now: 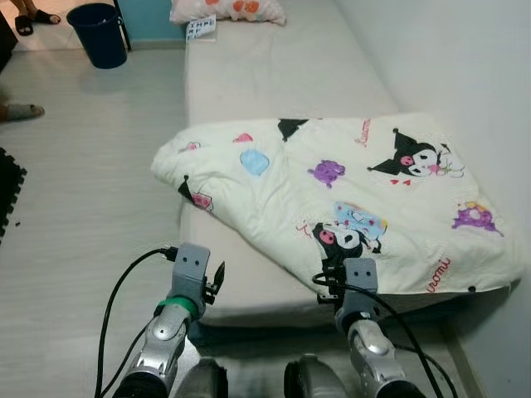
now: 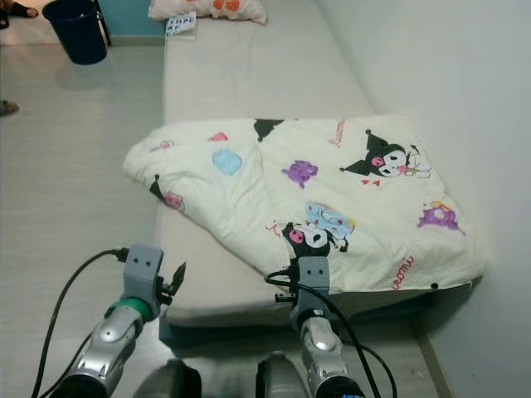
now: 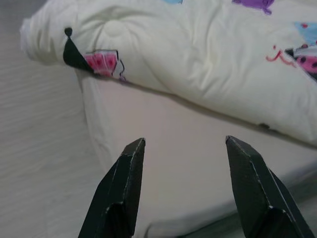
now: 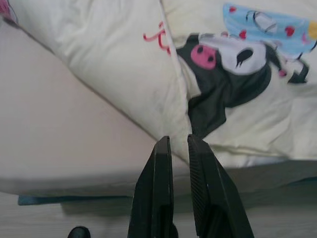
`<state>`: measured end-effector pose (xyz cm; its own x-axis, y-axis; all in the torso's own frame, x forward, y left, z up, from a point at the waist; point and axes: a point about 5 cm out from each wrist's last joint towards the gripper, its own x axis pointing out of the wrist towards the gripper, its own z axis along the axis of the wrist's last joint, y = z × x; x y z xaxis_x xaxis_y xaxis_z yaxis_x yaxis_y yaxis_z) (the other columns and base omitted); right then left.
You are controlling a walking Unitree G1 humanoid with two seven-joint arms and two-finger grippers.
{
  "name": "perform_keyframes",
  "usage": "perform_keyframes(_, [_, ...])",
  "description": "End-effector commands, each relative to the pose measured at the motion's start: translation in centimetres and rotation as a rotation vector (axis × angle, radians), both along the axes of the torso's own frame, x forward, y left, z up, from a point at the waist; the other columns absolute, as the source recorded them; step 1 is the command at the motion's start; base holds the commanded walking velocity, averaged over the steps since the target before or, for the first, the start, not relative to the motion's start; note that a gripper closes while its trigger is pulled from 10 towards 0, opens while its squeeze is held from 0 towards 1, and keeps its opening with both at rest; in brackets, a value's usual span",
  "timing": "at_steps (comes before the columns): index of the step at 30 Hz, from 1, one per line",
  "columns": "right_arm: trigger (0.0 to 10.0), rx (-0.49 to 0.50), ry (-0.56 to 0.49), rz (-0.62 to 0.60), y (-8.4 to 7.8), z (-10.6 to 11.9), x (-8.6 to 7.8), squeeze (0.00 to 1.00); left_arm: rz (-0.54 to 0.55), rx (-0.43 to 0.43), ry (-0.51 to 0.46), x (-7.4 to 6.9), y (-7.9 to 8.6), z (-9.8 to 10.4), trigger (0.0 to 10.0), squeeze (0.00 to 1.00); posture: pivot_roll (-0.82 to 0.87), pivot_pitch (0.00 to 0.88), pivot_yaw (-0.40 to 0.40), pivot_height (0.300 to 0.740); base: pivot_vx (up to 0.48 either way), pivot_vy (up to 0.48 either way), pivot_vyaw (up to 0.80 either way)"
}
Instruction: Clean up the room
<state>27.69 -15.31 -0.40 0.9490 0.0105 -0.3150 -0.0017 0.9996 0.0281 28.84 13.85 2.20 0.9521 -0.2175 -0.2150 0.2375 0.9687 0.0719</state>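
Observation:
A cream quilt printed with cartoon figures lies folded across the near half of a bare mattress, its left corner hanging over the bed's side. My left gripper is open just short of the mattress's near left corner, with nothing between its fingers. My right gripper is shut, its tips at the quilt's near edge by the black cartoon face; I see no cloth between the fingers.
A patterned pillow and a small printed card lie at the bed's far end. A dark blue bin stands on the floor beyond. A person's sandalled foot is at far left. A white wall runs along the right.

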Motion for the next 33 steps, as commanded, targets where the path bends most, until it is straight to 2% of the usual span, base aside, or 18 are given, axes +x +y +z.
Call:
perform_keyframes(1, [10.0, 0.016, 0.024, -0.013, -0.02, -0.62, -0.66, 0.0, -0.001, 0.008, 0.016, -0.47, 0.07, -0.5, 10.0, 0.0, 0.0, 0.137, 0.031, 0.627, 0.0, 0.0, 0.0])
perform_keyframes(5, [10.0, 0.015, 0.024, -0.014, 0.03, -0.62, -0.66, 0.0, 0.009, 0.016, 0.012, -0.36, 0.21, -0.38, 10.0, 0.0, 0.0, 0.139, 0.031, 0.614, 0.0, 0.0, 0.0])
perform_keyframes(12, [10.0, 0.014, 0.016, -0.011, 0.1, -0.44, -0.48, 0.0, 0.042, 0.029, -0.019, 0.03, 0.65, 0.13, 10.0, 0.0, 0.0, 0.142, 0.028, 0.614, 0.0, 0.0, 0.0])
perform_keyframes(33, [10.0, 0.014, 0.01, -0.001, 0.31, -0.28, -0.28, 0.0, 0.051, 0.037, -0.017, -0.05, 0.75, 0.0, 10.0, 0.0, 0.0, 0.127, 0.027, 0.614, 0.0, 0.0, 0.0])
